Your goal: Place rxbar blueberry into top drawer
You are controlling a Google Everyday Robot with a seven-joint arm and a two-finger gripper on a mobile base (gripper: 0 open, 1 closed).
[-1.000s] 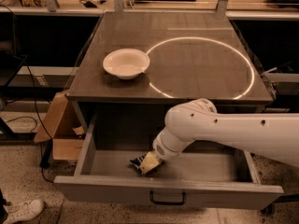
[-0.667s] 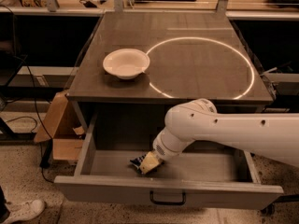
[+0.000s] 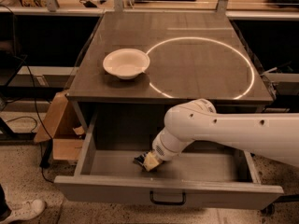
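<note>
The top drawer [image 3: 168,192] is pulled wide open below the tabletop, with a grey front panel and a small dark handle [image 3: 167,200]. My gripper [image 3: 147,162] reaches down into the drawer, low over its floor at the left of centre, on the end of the white arm [image 3: 224,132]. A small dark thing [image 3: 138,160] shows at the gripper's tip, close to the drawer floor. It looks like the rxbar blueberry, but most of it is hidden by the gripper.
A white bowl [image 3: 126,63] stands on the grey tabletop [image 3: 196,64], left of a bright ring of light. A cardboard box [image 3: 60,129] sits on the floor left of the drawer. A shoe [image 3: 23,210] shows at the bottom left.
</note>
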